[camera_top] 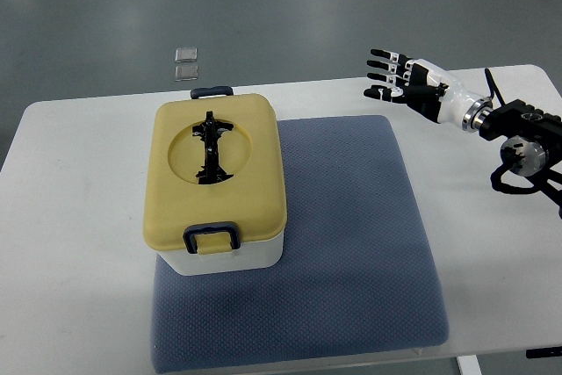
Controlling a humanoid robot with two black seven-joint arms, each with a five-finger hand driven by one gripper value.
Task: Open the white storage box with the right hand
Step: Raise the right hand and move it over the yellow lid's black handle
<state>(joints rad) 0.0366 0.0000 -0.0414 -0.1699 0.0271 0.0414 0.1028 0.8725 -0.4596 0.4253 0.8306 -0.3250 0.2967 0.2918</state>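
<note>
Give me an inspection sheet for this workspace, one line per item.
Surface: white table with a blue mat.
Job's things: storage box on the mat's left part, yellow lid on, both dark latches down.
Clutter: nothing seen on the table.
Grippers: right hand open, fingers spread, right of the box, apart from it; left not in view.
Cables: black cable by the right wrist.
Surroundings: grey floor, two small clear packets on it.
</note>
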